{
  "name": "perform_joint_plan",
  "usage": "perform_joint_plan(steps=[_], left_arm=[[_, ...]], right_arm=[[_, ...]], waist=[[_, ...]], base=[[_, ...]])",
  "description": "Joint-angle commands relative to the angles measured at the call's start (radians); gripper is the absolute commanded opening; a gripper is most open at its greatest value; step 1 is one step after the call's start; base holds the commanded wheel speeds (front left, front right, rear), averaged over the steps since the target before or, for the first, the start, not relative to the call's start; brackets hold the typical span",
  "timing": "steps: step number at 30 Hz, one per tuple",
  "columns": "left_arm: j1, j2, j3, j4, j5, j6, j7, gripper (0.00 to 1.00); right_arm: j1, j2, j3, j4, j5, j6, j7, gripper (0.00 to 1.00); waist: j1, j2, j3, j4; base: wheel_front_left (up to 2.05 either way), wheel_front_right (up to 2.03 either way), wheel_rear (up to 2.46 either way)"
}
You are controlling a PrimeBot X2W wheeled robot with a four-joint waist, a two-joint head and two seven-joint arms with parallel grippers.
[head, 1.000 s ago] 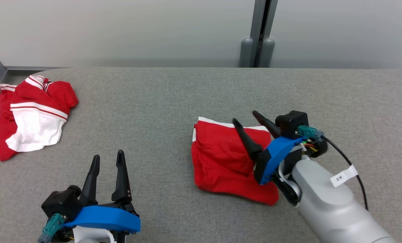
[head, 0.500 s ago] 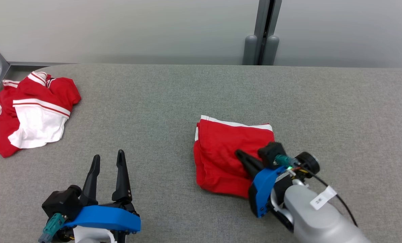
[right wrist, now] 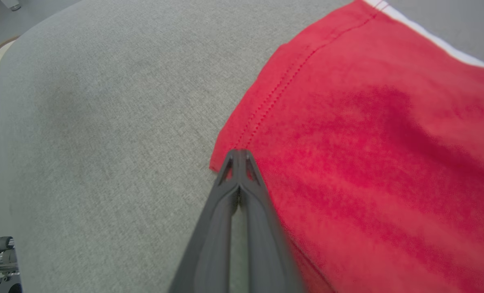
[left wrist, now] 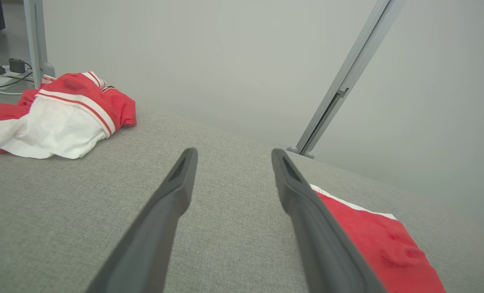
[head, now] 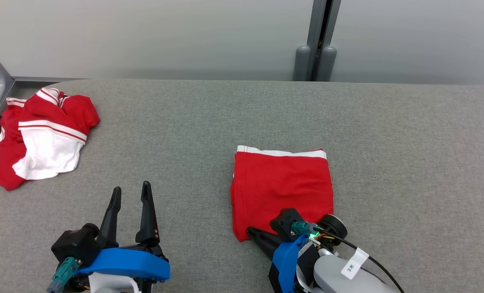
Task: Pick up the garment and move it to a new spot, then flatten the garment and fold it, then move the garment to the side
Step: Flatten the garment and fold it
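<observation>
The garment [head: 282,183] is a red cloth with a white band along its far edge, folded into a flat square right of the table's middle. It also shows in the left wrist view [left wrist: 380,240] and the right wrist view [right wrist: 368,142]. My right gripper [head: 251,231] lies low at the garment's near left corner, shut, fingertips pressed together [right wrist: 238,152] over the hem, with no cloth seen between them. My left gripper [head: 130,189] stands open near the front left, well clear of the garment, nothing between its fingers [left wrist: 232,152].
A crumpled red and white garment [head: 42,138] lies at the table's far left edge, also in the left wrist view [left wrist: 63,118]. The grey fabric table [head: 185,122] ends at a pale wall with a grey post [head: 317,40] behind.
My right gripper went from open over the garment's far right part to shut, and swept back across it to the near left corner. The garment now lies flatter and squarer.
</observation>
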Motion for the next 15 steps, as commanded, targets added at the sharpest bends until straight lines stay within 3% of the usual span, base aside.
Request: perform_joint_plan(steps=[1,9,11,12,13,14,15], left_arm=[[0.002,0.004,0.001,-0.003,0.001,0.005,-0.001,1.00],[0.013,0.008,0.003,0.002,-0.003,0.011,-0.001,1.00],[0.018,0.011,0.008,0.002,-0.002,0.011,-0.002,1.00],[0.021,0.012,0.009,0.003,-0.001,0.012,-0.002,1.00],[0.024,0.012,0.009,0.005,0.001,0.013,-0.003,1.00],[0.024,0.012,0.009,0.008,0.004,0.012,-0.003,1.00],[0.025,0.012,0.009,0.011,0.006,0.012,-0.004,1.00]], right_arm=[[0.008,0.001,0.012,-0.002,0.016,0.000,-0.001,0.00],[-0.013,0.001,0.069,-0.006,0.051,0.000,-0.041,0.00],[-0.023,0.001,0.058,-0.003,0.042,0.000,-0.069,0.21],[-0.023,0.001,0.048,-0.004,0.044,0.000,-0.081,0.38],[-0.023,0.001,0.036,-0.007,0.043,0.000,-0.092,0.46],[-0.024,0.001,0.021,-0.010,0.040,0.000,-0.101,0.66],[-0.025,0.001,0.002,-0.014,0.036,0.000,-0.109,0.93]], waist=[[-0.0001,0.0000,-0.001,0.000],[-0.0001,0.0000,-0.015,-0.004],[-0.0001,0.0000,-0.022,-0.010],[-0.0001,0.0000,-0.026,-0.013],[-0.0001,0.0000,-0.030,-0.017],[-0.0001,0.0000,-0.034,-0.021],[-0.0001,0.0000,-0.039,-0.026]], base=[[0.00,0.00,0.00],[0.00,0.00,0.00],[0.00,0.00,0.00],[0.00,0.00,0.00],[0.00,0.00,0.00],[0.00,0.00,0.00],[0.00,0.00,0.00]])
